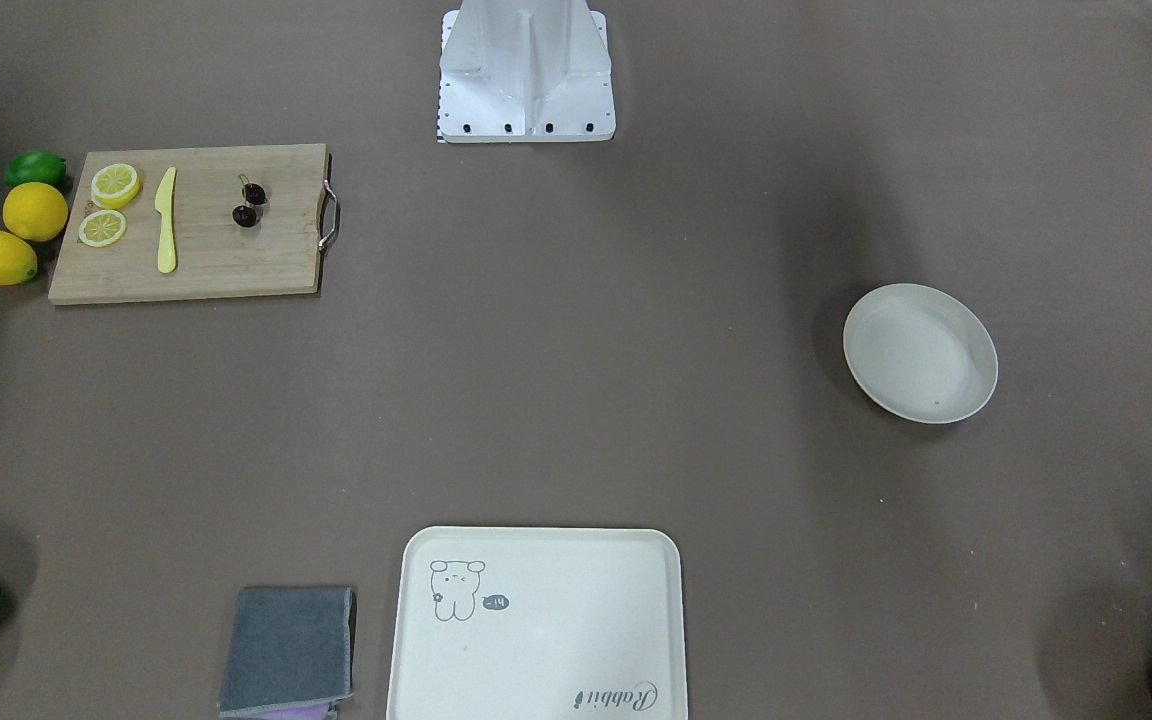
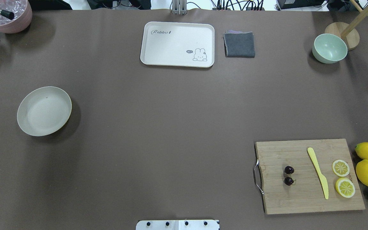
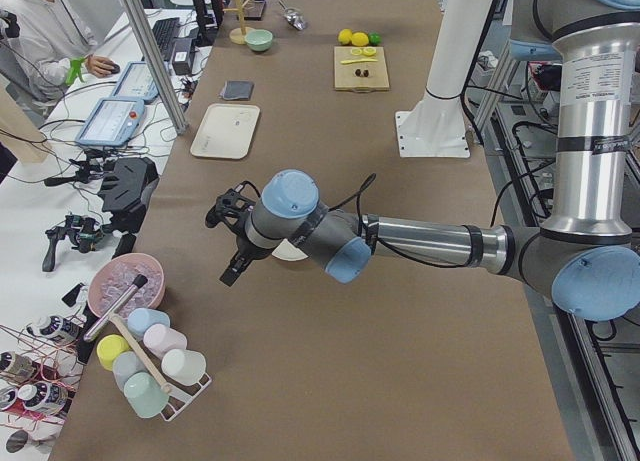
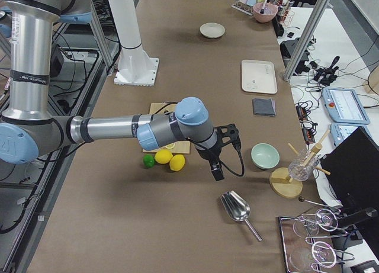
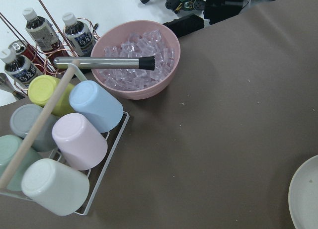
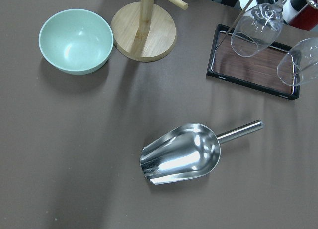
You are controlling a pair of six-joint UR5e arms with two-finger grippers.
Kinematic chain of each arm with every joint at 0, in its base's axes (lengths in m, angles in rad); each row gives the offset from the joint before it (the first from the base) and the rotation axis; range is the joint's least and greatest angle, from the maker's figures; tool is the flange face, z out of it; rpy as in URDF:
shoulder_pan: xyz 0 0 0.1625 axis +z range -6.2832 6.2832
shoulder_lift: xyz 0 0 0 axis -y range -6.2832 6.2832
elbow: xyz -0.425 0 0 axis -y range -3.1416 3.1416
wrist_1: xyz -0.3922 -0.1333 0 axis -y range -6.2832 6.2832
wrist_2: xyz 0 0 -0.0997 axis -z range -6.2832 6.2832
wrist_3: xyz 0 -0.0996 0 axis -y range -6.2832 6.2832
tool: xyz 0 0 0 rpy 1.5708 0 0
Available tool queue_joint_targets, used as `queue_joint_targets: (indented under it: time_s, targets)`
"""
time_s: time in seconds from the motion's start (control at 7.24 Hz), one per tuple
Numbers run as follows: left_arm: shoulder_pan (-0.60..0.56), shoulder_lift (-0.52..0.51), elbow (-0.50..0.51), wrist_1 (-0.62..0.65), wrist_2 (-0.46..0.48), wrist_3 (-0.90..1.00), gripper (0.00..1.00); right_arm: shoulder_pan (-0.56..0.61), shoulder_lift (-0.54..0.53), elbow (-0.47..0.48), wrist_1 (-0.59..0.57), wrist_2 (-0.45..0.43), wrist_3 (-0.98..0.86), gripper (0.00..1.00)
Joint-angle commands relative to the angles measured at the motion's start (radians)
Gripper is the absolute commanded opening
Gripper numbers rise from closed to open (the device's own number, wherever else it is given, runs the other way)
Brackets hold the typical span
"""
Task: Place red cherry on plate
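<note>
Red cherry (image 2: 288,181) lies on cutting board (image 2: 299,199), its pair aligned near-to-far.

The overhead camera looks down on the table (image 2: 171,127) from behind the robot's base (image 2: 177,224). The front-facing one looks steeply down from the opposite edge (so left and right swap). Both share the plate (image 2: 44,111) and cutting board (image 2: 308,175). Side cameras look along the table from each end, and wrist cameras hang close above those ends.
</note>
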Motion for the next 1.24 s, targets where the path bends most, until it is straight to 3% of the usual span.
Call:
queue_joint_targets:
  time_s: [0.0, 0.28, 0.41, 0.69, 0.83, 0.97, 1.11]
  targets:
    - [0.187, 0.012, 0.016, -0.119, 0.008, -0.279, 0.98, -0.226, 0.007, 0.078, 0.014, -0.007, 0.343, 1.0]
    - [0.335, -0.003, 0.134, -0.322, 0.023, -0.575, 0.98, -0.448, 0.018, 0.084, 0.128, -0.124, 0.609, 1.0]
    - [0.421, -0.003, 0.16, -0.375, 0.087, -0.64, 0.98, -0.537, 0.028, 0.083, 0.176, -0.18, 0.712, 1.0]
    - [0.565, -0.028, 0.252, -0.492, 0.242, -0.694, 0.97, -0.601, 0.048, 0.083, 0.204, -0.199, 0.755, 1.0]
    - [0.578, -0.034, 0.286, -0.545, 0.247, -0.708, 0.85, -0.604, 0.048, 0.087, 0.205, -0.199, 0.756, 1.0]
    - [0.58, -0.034, 0.296, -0.556, 0.243, -0.712, 0.57, -0.603, 0.048, 0.087, 0.205, -0.199, 0.756, 1.0]
    - [0.58, -0.033, 0.299, -0.556, 0.238, -0.71, 0.49, -0.603, 0.048, 0.087, 0.205, -0.199, 0.756, 1.0]
